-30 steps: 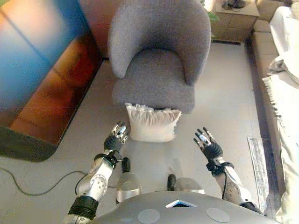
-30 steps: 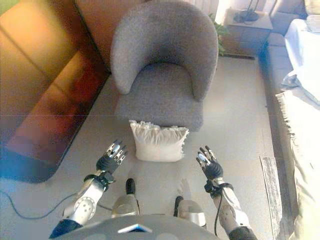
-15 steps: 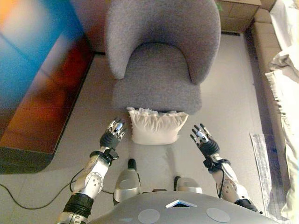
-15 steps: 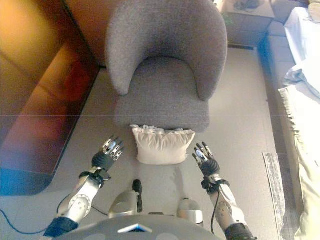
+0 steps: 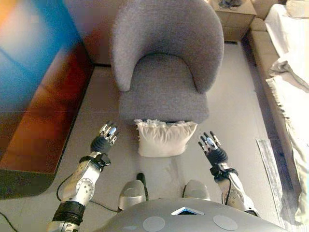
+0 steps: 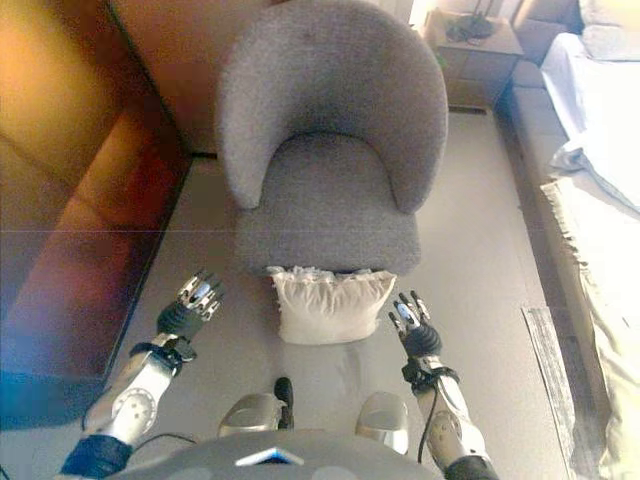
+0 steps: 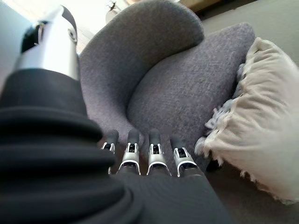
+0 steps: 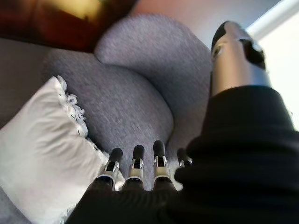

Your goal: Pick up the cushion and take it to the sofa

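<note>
A cream fringed cushion (image 5: 165,138) stands on the floor, leaning against the front of a grey armchair (image 5: 166,63). It also shows in the left wrist view (image 7: 261,126) and the right wrist view (image 8: 44,144). My left hand (image 5: 103,138) is open, left of the cushion with a gap between them. My right hand (image 5: 211,148) is open, close to the cushion's right edge, not touching it. A sofa (image 5: 289,92) under a white sheet runs along the right side.
A large dark reddish-brown panel (image 5: 38,96) stands upright at the left. A wooden side table (image 5: 234,14) stands behind the armchair at the back right. A pale mat (image 5: 273,166) lies on the floor beside the sofa.
The view has shifted a little, with the armchair sitting lower and the back table more visible. My left hand has spread away from the cushion to the left. My right hand stays near its right edge.
</note>
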Robot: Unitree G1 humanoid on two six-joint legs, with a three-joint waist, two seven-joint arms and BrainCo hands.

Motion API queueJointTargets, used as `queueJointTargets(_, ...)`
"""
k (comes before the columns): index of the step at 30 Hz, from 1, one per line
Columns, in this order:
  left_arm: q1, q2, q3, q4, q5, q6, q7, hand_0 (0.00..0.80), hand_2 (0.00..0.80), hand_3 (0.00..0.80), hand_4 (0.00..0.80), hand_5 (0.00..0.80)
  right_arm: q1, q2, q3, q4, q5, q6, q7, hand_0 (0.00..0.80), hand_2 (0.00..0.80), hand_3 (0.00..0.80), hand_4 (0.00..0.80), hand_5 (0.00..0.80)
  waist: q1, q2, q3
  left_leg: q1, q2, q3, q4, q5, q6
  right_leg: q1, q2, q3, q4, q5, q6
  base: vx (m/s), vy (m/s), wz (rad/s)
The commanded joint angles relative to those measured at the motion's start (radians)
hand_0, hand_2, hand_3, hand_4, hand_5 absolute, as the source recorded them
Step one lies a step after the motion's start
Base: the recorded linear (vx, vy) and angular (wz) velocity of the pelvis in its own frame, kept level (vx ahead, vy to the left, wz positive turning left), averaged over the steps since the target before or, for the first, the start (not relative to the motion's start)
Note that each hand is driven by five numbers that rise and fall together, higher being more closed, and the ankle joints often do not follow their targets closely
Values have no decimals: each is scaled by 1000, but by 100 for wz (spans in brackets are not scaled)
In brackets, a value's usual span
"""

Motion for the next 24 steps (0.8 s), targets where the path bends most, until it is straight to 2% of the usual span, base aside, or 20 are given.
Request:
queueJointTargets(1, 5, 9, -10, -112, 8, -15, -3, 0, 0, 0, 0, 0, -20, -35, -15, -53, -4, -41, 5, 0, 0, 0, 0, 0, -34, -49, 12, 12, -42, -57, 68, -107, -13, -76, 3, 63, -156, 309, 40, 374, -166, -5)
queueJointTargets(5, 17, 0, -13, -126, 7, 1, -4, 0, 0, 0, 0, 0, -18, -30, -11, -48, -10, -20, 9, 0, 0, 0, 0, 0, -50, -56, 9, 54, -36, -87, 62, -138, -6, -94, 17, 120, -163, 329, 47, 377, -192, 26)
queueJointTargets(6, 27, -9, -19, -120, 9, -11, -3, 0, 0, 0, 0, 0, -11, -31, -10, -46, -11, -14, 16, 0, 0, 0, 0, 0, -53, -57, -1, 65, -21, -98, 64, -142, -8, -77, 32, 125, -149, 291, 46, 274, -168, 8)
queueJointTargets(7, 28, -11, -21, -119, 9, -13, -2, 0, 0, 0, 0, 0, -10, -31, -9, -46, -11, -12, 17, 0, 0, 0, 0, 0, -53, -57, -2, 67, -18, -99, 65, -143, -10, -74, 33, 124, -148, 287, 45, 384, -254, -6)
queueJointTargets(9, 36, -16, -25, -117, -7, -21, 11, 0, 0, 0, 0, 0, -8, -41, -5, -54, -14, 12, 13, 0, 0, 0, 0, 0, -65, -57, -10, 96, 37, -96, 91, -145, -29, -77, 65, 132, -85, 230, 40, 346, -260, -1)
queueJointTargets(11, 36, -18, -27, -117, -19, -24, 14, 0, 0, 0, 0, 0, -13, -61, 4, -67, -7, 23, 17, 0, 0, 0, 0, 0, -72, -55, -15, 117, 96, -89, 122, -99, -51, -68, 97, 125, -44, 183, 10, 288, -245, 14)
queueJointTargets(13, 35, -24, -35, -117, -26, -36, 23, 0, 0, 0, 0, 0, -24, -74, 10, -64, -3, 28, 19, 0, 0, 0, 0, 0, -73, -49, -19, 111, 135, -103, 181, -22, -69, -53, 133, 121, -28, 157, -26, 231, -240, 35)
queueJointTargets(14, 36, -31, -34, -124, -32, -33, 27, 0, 0, 0, 0, 0, -31, -84, 14, -64, -5, 29, 24, 0, 0, 0, 0, 0, -68, -51, -21, 85, 151, -113, 253, 37, -72, -35, 152, 117, -26, 143, -53, 171, -209, 37)
queueJointTargets(15, 37, -33, -35, -126, -34, -33, 28, 0, 0, 0, 0, 0, -34, -87, 16, -63, -8, 28, 27, 0, 0, 0, 0, 0, -68, -52, -21, 73, 155, -117, 283, 48, -72, -30, 158, 114, -26, 138, -62, 183, -249, 29)
queueJointTargets(16, 37, -41, -37, -132, -39, -33, 33, 0, 0, 0, 0, 0, -39, -99, 22, -62, -18, 22, 32, 0, 0, 0, 0, 0, -63, -60, -19, 32, 155, -113, 384, 75, -64, -9, 171, 110, -22, 123, -89, 166, -220, 21)
queueJointTargets(18, 30, -48, -40, -124, -48, -22, 31, 0, 0, 0, 0, 0, -48, -107, 22, -52, -34, 16, 27, 0, 0, 0, 0, 0, -62, -62, -16, -21, 163, -84, 481, 90, -61, 11, 183, 93, -15, 104, -114, 196, -190, 27)
queueJointTargets(19, 26, -51, -41, -119, -50, -12, 27, 0, 0, 0, 0, 0, -47, -110, 19, -52, -29, 10, 25, 0, 0, 0, 0, 0, -62, -61, -13, -39, 181, -62, 483, 100, -65, 25, 187, 80, -10, 91, -119, 150, -85, 29)
queueJointTargets(20, 26, -52, -42, -118, -50, -12, 26, 0, 0, 0, 0, 0, -46, -110, 19, -53, -26, 9, 26, 0, 0, 0, 0, 0, -63, -61, -12, -41, 183, -60, 482, 100, -66, 28, 187, 78, -9, 88, -119, 187, -14, 29)
queueJointTargets(21, 25, -54, -40, -117, -46, -5, 14, 0, 0, 0, 0, 0, -33, -106, 15, -64, -20, 4, 32, 0, 0, 0, 0, 0, -63, -52, -10, -35, 202, -45, 405, 123, -77, 45, 194, 66, -4, 64, -118, 169, 44, 28)
queueJointTargets(24, 25, -59, -38, -122, -42, 0, 5, 0, 0, 0, 0, 0, -8, -101, 0, -81, -21, 4, 45, 0, 0, 0, 0, 0, -57, -25, -5, -27, 236, -48, 207, 204, -116, 77, 205, 46, -5, 27, -108, 173, 121, 18)
